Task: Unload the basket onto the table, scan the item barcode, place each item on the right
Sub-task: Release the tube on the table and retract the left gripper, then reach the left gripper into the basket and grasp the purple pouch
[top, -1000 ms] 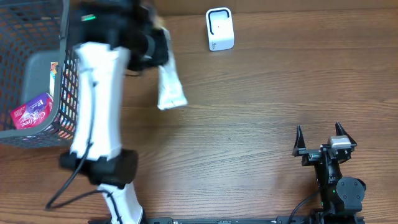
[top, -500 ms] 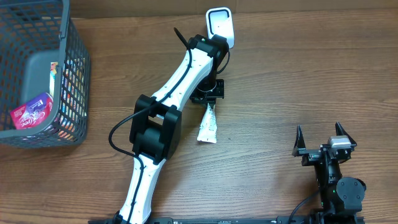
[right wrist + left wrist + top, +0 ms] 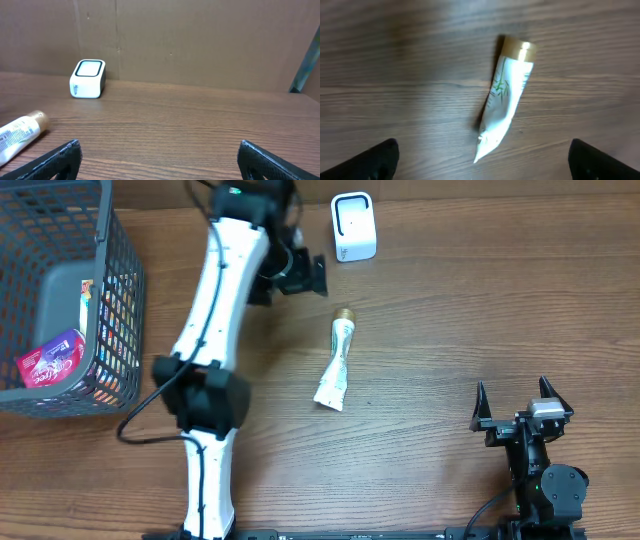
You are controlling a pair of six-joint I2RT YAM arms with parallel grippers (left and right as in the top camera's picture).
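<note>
The item, a white tube with a gold cap, lies flat on the wooden table, cap pointing toward the scanner. The white barcode scanner stands at the far edge. My left gripper hovers open to the left of the scanner, above and apart from the tube. In the left wrist view the tube lies below, between my spread fingers, untouched. My right gripper rests open at the near right, holding nothing. The right wrist view shows the scanner and the tube's cap end at far left.
A grey wire basket stands at the far left with a pink packet and other items inside. A brown cardboard wall backs the table behind the scanner.
My left gripper opened and let go of the tube, which now lies on the table. The left arm then swung back toward the far left.
</note>
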